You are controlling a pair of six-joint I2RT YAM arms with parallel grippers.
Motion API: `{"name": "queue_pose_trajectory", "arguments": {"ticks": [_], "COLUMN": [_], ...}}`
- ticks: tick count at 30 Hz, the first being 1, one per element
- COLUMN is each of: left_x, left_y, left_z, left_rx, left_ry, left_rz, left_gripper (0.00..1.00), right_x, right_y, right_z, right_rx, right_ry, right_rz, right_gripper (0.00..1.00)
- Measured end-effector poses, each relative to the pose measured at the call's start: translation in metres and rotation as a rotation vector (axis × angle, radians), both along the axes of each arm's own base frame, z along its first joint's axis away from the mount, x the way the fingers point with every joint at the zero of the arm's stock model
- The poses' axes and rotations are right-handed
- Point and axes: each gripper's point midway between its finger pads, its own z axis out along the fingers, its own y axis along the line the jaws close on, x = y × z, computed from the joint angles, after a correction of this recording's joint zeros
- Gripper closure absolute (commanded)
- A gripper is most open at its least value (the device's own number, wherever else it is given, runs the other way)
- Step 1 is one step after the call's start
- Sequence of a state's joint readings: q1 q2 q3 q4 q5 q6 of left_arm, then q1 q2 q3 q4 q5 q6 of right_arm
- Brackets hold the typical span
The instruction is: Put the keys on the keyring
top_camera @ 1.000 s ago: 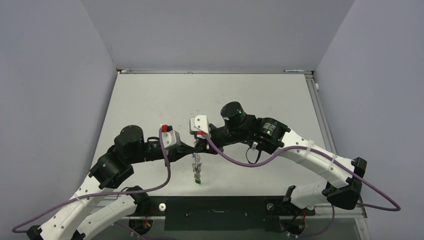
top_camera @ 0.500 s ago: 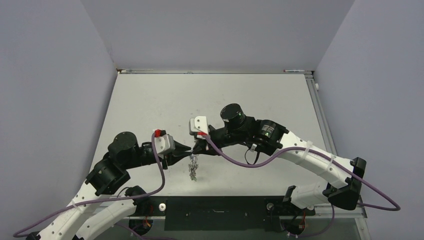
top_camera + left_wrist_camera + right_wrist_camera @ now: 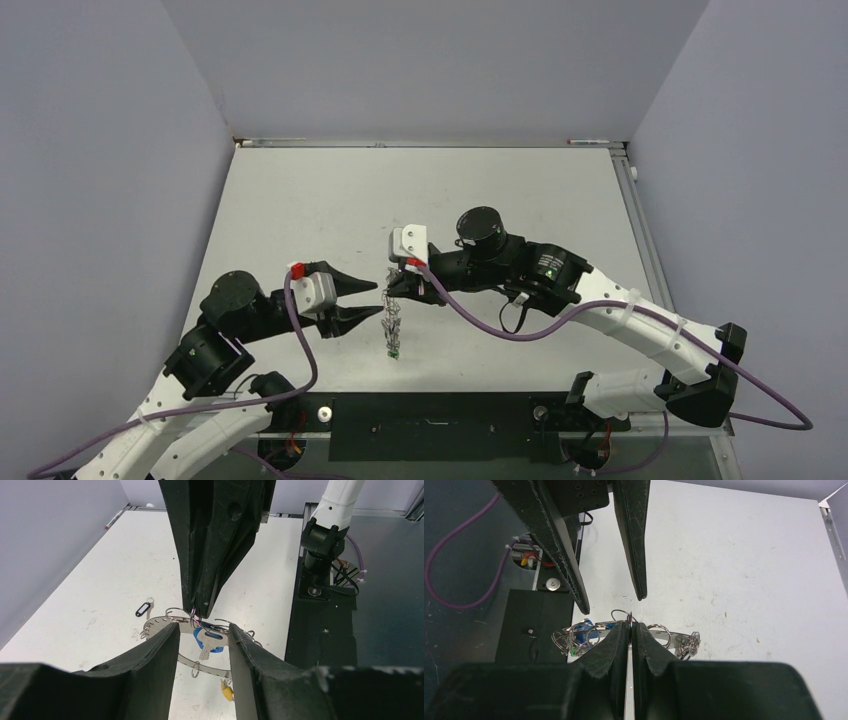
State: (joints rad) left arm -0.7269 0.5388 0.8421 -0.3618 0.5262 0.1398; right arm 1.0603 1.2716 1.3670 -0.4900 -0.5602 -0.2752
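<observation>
In the top view the keyring (image 3: 394,325) hangs edge-on over the table's front, small keys dangling from it. My right gripper (image 3: 393,291) is shut on a thin wire loop (image 3: 629,616) at the ring's top. In the left wrist view the flat grey keyring (image 3: 159,623) shows beyond my open left gripper (image 3: 202,628). A blue-headed key (image 3: 208,641) hangs inside the ring and a yellow one (image 3: 227,692) at its lower edge. My left gripper (image 3: 378,299) is just left of the bunch, with nothing between its fingers. A black-headed key (image 3: 142,610) lies loose on the table.
The black base plate (image 3: 430,425) runs along the near edge under the hanging bunch. Grey walls close the left, right and back sides. The right arm's purple cable (image 3: 490,325) loops beside the bunch.
My left gripper has opened and risen slightly, off the bunch. The right gripper has stayed shut and risen slightly with the keyring hanging from it.
</observation>
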Motion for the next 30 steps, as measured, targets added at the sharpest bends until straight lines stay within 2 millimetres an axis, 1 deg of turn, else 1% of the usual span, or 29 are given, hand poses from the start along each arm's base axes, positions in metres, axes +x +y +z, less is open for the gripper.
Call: {"name": "queue_pose_trajectory", "arguments": {"ticks": [7, 14, 19, 24, 30], "left_x": [0.003, 0.01, 0.012, 0.014, 0.019], "left_y": [-0.002, -0.009, -0.014, -0.016, -0.015], "left_z": [-0.001, 0.007, 0.006, 0.006, 0.006], "left_rx": [-0.006, -0.044, -0.053, -0.057, -0.06], "left_ry": [0.026, 0.041, 0.073, 0.089, 0.099], "left_rz": [0.013, 0.019, 0.016, 0.016, 0.045], "left_gripper": [0.69, 0.71, 0.72, 0.76, 0.77], "right_x": [-0.001, -0.002, -0.001, 0.001, 0.004], "right_y": [-0.004, -0.005, -0.006, -0.008, -0.011], "right_z": [0.006, 0.011, 0.01, 0.01, 0.012], "right_rx": [0.018, 0.034, 0.037, 0.037, 0.039], "right_ry": [-0.012, -0.02, -0.025, -0.029, -0.042], "right_rz": [-0.007, -0.008, -0.015, -0.026, -0.052], "right_gripper": [0.95, 0.95, 0.95, 0.95, 0.95]}}
